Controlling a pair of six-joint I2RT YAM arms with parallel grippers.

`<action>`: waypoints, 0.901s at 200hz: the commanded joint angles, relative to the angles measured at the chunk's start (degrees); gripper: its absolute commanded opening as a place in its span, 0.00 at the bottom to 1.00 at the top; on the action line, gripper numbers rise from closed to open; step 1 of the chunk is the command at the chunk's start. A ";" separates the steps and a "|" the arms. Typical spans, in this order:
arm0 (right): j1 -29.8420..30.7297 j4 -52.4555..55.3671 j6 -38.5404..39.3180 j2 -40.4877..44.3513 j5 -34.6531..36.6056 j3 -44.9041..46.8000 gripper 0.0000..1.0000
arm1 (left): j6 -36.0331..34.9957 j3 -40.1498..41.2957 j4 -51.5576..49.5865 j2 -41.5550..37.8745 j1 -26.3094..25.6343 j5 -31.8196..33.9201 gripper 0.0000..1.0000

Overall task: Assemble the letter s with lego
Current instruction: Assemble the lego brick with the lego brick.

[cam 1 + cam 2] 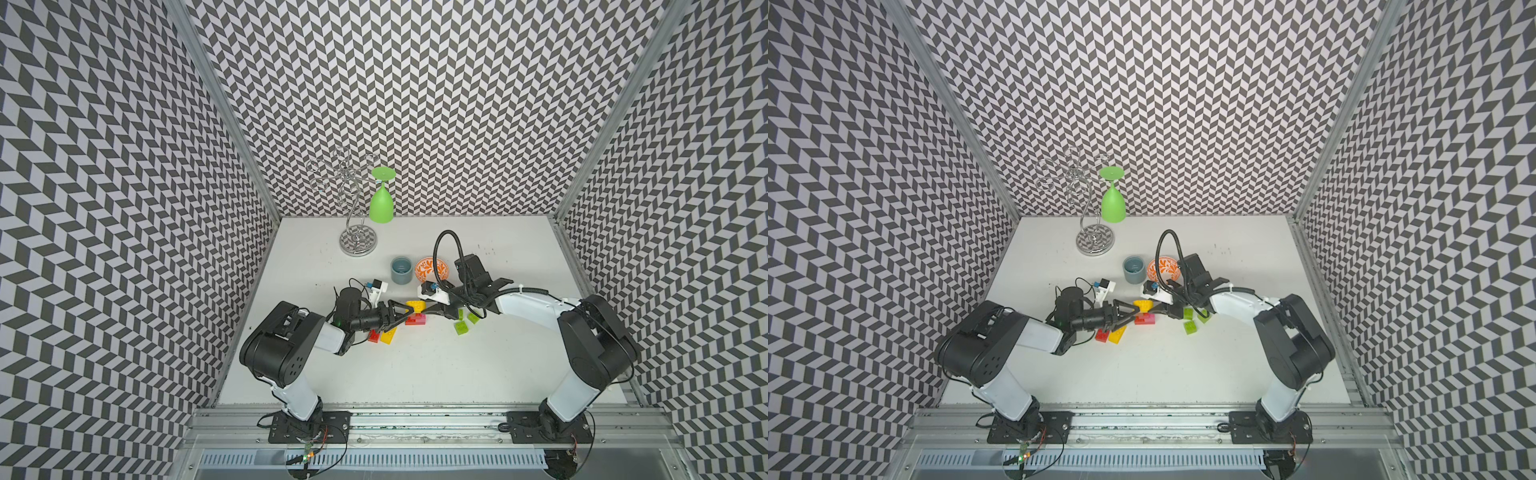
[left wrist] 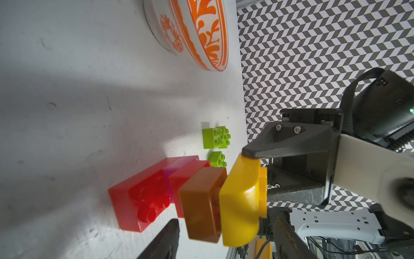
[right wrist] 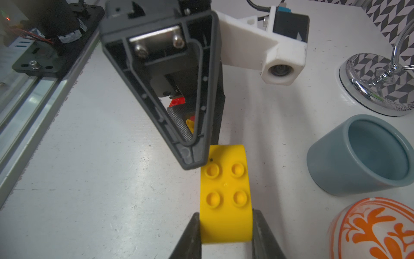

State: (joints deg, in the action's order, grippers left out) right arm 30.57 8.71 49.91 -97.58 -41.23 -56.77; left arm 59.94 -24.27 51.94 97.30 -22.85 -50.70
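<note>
My right gripper point(image 3: 226, 214) is shut on a yellow curved-end lego brick point(image 3: 226, 197), studs up, over mid-table in both top views point(image 1: 415, 306) point(image 1: 1143, 305). An orange-brown brick point(image 2: 201, 201) hangs under it, slightly askew. My left gripper point(image 2: 226, 222) is open, with one finger above and one below that pair. Its upper fingertip point(image 3: 192, 160) sits at the yellow brick's far corner. Below on the table lies a joined row of red point(image 2: 139, 197) and pink point(image 2: 170, 179) bricks point(image 1: 417, 320). Lime green bricks point(image 1: 462, 327) point(image 2: 216, 138) lie under the right arm.
A loose red brick point(image 1: 374, 336) and a yellow one point(image 1: 388, 336) lie beneath my left wrist. A grey-blue cup point(image 1: 401, 271) and an orange-patterned bowl point(image 1: 430, 268) stand just behind the grippers. A chrome rack point(image 1: 357, 241) holding a green goblet point(image 1: 381, 203) stands at the back.
</note>
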 commanded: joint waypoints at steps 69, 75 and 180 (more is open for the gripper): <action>-0.22 0.78 0.78 -1.74 -1.57 -1.32 0.04 | 3.67 -0.19 6.41 2.85 0.92 0.23 0.67; -0.24 0.87 0.72 -1.90 -1.66 -1.50 0.04 | 3.90 -0.11 6.73 2.81 0.96 0.25 0.67; -0.24 2.10 0.32 -1.91 -1.31 -2.29 0.03 | 2.90 -1.02 5.80 4.08 1.16 0.38 0.61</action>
State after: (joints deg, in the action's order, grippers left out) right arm 30.57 9.85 49.89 -98.70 -42.09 -57.89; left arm 63.88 -24.34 56.62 100.09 -21.93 -50.63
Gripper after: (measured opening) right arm 0.319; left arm 0.625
